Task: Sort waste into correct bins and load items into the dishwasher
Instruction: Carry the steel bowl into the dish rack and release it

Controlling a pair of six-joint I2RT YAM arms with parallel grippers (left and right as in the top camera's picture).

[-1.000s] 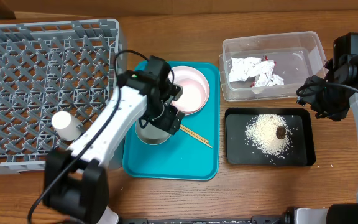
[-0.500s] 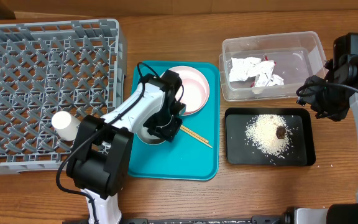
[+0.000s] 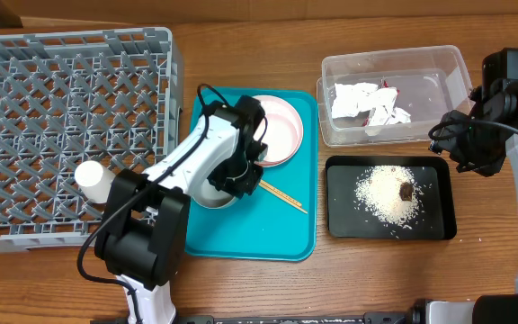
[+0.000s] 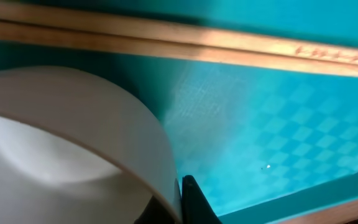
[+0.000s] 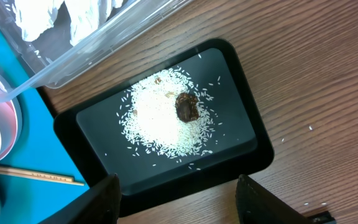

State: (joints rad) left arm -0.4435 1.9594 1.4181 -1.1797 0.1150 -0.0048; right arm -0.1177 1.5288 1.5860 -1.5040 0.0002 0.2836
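My left gripper point(image 3: 239, 176) sat at the rim of the white bowl point(image 4: 73, 112). I couldn't tell its grip. The chopsticks point(image 4: 166, 43) lay just beyond, and my right gripper point(image 5: 176, 202) hung spread wide.

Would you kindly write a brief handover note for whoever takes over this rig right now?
Left gripper: at the rim of the white bowl on the teal tray; grip unclear.
Right gripper: open, empty, by the black tray.
Done: paper scraps in the clear tub; rice and brown lump on the black tray; white cup in the rack.
Left: white bowl, pinkish bowl and chopsticks go into the rack.
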